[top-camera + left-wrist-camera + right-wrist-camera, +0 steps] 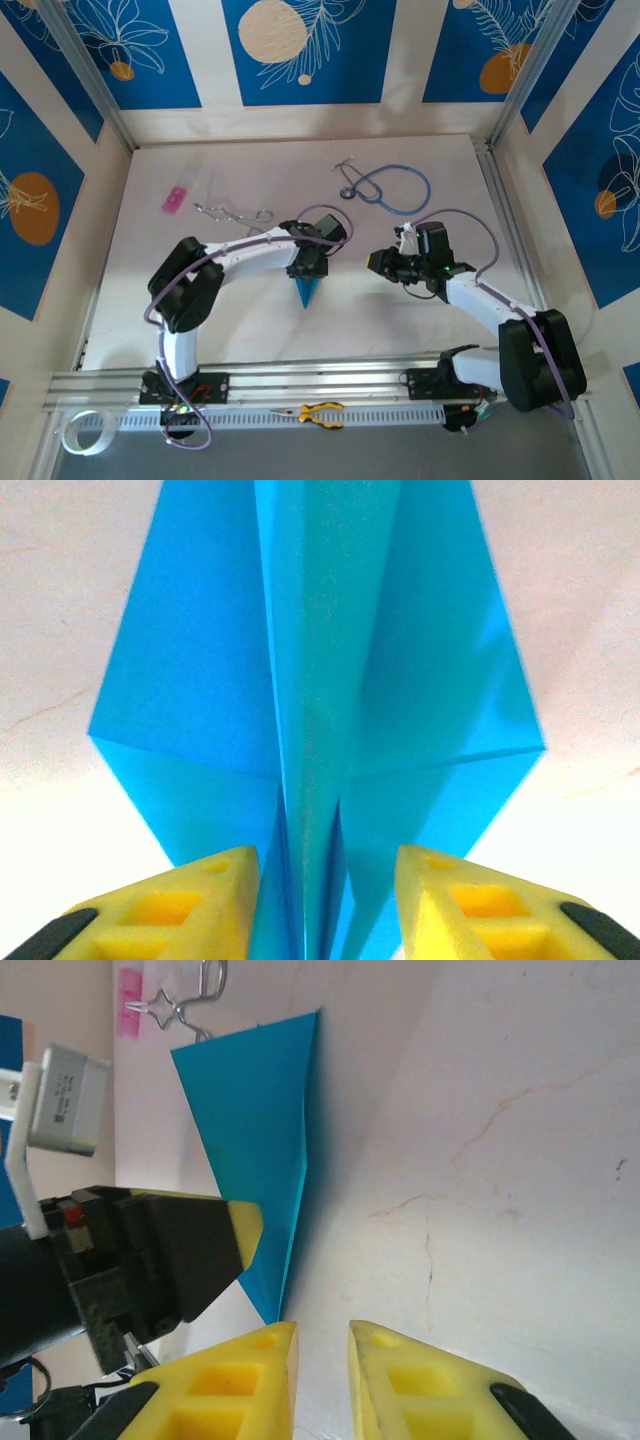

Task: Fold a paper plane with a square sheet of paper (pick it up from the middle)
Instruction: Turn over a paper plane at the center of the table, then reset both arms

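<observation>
Pale bench (pixel 260 180); left arm (pixel 240 255) arches to frame centre, left tool (pixel 306 270) pointing down, spread astride the keel of the paper plane (pixel 307 292). Right arm (pixel 480 300) elbows in from lower right, right tool (pixel 380 262) narrowly parted, empty.

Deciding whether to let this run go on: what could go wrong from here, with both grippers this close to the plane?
1. The left gripper straddles the centre fold of the paper plane without visibly pinching it. A lift now might leave it behind, and a hard close might crush the crease.
2. The right gripper, narrowly parted and empty, faces the plane's side. Moving in could bend it.
3. The two grippers sit close together, so a clash seems possible.
</observation>
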### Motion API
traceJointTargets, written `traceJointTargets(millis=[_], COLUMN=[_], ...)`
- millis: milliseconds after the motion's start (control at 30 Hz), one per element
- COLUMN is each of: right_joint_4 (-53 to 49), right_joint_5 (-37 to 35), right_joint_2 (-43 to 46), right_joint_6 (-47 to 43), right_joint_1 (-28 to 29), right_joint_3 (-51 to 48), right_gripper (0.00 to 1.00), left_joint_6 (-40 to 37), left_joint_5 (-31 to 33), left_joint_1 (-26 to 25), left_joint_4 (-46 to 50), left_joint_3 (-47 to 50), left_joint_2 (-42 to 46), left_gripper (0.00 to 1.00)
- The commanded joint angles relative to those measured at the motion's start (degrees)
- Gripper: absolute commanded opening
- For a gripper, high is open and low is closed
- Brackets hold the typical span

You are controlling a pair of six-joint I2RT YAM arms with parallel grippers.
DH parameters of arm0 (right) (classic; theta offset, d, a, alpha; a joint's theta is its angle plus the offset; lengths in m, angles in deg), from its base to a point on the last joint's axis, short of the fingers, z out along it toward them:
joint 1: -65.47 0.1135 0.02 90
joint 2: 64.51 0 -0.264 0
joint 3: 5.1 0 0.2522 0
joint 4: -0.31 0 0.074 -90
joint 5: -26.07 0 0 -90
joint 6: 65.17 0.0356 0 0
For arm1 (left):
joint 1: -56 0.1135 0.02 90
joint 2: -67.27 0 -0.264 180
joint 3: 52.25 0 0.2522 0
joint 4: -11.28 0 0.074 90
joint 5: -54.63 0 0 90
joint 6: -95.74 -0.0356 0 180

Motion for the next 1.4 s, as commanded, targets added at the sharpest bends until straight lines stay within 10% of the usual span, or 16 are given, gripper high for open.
traceJointTargets(millis=[0,233,367,600,800,1100,1267,1300,1367], right_joint_4=[-3.4,-13.2,-17.3,1.5,24.2,55.6,45.0,46.1,45.8], right_joint_5=[0.3,-9.9,-26.3,-47.7,-44.3,-20.4,-28.3,-26.8,-29.1], right_joint_2=[1.7,6.9,9.0,-0.6,-9.2,-18.1,-17.8,-17.8,-17.6], right_joint_6=[-2.0,-8.0,-13.0,-31.8,-37.5,-37.6,-34.5,-34.2,-34.8], right_joint_1=[-1.1,-3.7,-4.3,-5.6,-8.1,-13.6,-13.8,-14.4,-13.2], right_joint_3=[1.8,6.8,11.4,8.5,3.3,-9.4,-5.1,-5.3,-5.4], right_gripper=[0.21,0.24,0.52,0.68,0.69,0.67,0.69,0.96,0.99], left_joint_6=[0.4,-3.5,-9.2,-24.7,-39.0,-53.9,-55.4,-55.0,-54.5], left_joint_5=[2.0,10.0,18.1,26.5,25.2,19.3,10.3,9.0,4.2], left_joint_1=[-0.2,0.1,2.6,15.0,28.5,35.7,39.5,39.9,41.4], left_joint_4=[2.6,-0.2,-6.3,-19.2,-31.3,-60.3,-83.9,-86.2,-86.3], left_joint_3=[-1.3,1.6,9.7,26.6,35.0,46.8,54.5,54.8,54.4], left_joint_2=[3.3,14.8,24.7,39.6,40.3,32.0,27.0,26.1,25.1], left_gripper=[0.42,0.52,0.64,0.95,1.00,1.00,1.00,1.00,1.00])
